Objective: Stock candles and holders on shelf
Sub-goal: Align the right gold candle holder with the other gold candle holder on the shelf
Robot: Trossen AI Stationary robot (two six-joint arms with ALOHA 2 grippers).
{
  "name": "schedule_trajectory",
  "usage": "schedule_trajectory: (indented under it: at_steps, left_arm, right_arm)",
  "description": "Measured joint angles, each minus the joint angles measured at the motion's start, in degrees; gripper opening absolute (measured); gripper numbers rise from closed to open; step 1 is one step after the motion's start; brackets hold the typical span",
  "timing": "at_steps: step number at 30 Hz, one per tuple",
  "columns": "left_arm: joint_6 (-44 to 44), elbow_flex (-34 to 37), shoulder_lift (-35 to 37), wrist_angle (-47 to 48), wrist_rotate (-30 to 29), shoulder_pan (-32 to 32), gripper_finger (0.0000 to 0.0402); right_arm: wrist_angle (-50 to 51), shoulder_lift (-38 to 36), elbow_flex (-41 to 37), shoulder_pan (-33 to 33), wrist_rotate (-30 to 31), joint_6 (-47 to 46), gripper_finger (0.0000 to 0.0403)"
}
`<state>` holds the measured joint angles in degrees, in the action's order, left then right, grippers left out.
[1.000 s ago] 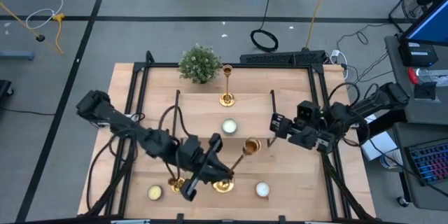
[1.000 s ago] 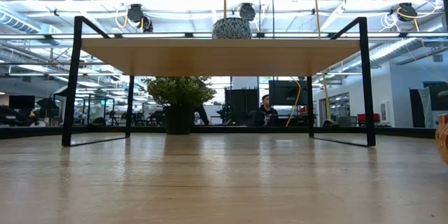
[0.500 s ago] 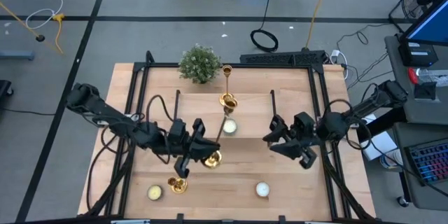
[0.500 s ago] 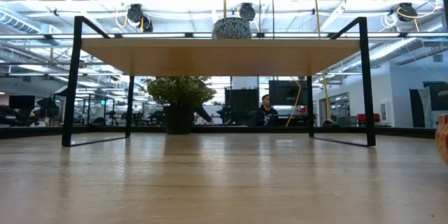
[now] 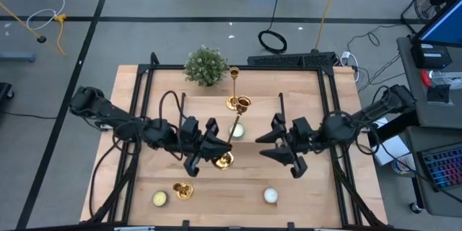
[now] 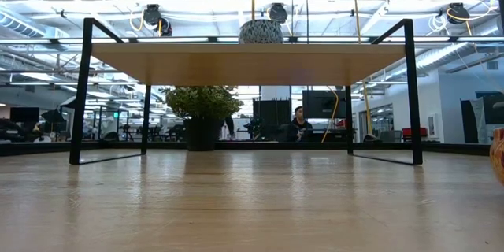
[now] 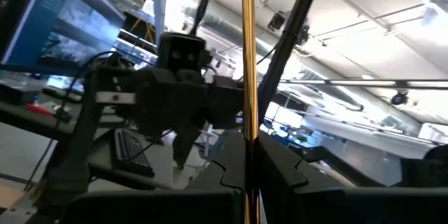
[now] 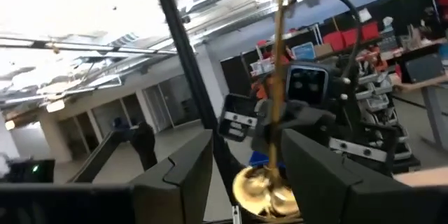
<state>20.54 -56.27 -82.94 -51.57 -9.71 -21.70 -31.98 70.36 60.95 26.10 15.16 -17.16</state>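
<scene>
While your left gripper (image 5: 214, 146) stays clamped on a gold holder's stem (image 5: 229, 136), tilted above the shelf (image 5: 267, 108), the right gripper (image 5: 278, 144) waits opposite with fingers parted, empty. Just beyond the held piece, one holder (image 5: 234, 86) and a white candle (image 5: 236, 130) are already shelved. Nearer you, another holder (image 5: 180, 190) and two candles (image 5: 159, 198) remain on the table (image 5: 303, 195).

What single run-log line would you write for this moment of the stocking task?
left gripper: shut on holder stem, holder tilted above shelf | right gripper: open, facing holder | stage: holder not yet set down
</scene>
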Motion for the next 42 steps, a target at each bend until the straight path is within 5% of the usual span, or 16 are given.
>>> schedule_trajectory:
  at_steps: [11, 42]
  left_arm:
    - [2.2, -0.04, -1.43, -2.1, 3.76, 1.56, 0.0016]
    - [10.97, -0.97, -8.72, -9.33, 9.79, 5.6, 0.0016]
  right_arm:
    - [-12.55, 6.28, 0.07, -5.23, -4.97, -8.6, 0.0169]
    - [-13.54, 7.63, 0.07, -6.29, -4.42, -7.22, 0.0169]
